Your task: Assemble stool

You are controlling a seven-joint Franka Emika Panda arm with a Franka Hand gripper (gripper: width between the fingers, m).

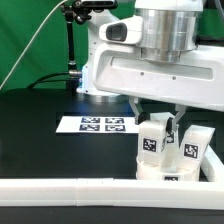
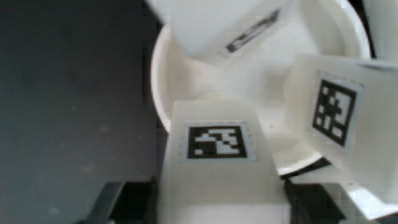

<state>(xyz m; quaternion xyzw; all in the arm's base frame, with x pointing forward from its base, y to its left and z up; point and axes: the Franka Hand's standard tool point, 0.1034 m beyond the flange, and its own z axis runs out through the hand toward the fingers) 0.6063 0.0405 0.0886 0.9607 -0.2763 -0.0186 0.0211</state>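
Gripper (image 1: 169,129) clamped on a tagged stool leg (image 1: 152,143), second leg (image 1: 193,146) just beside, seat disc (image 2: 210,95) underneath

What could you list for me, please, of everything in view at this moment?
stool legs: at least two, white with black-and-white tags, upright by the rail at the exterior view's right
marker board: one, white with black tags, flat on the table
rail: one, white, along the near edge
table: one, black
backdrop: green
hand: one, down among the legs; gripping one of them
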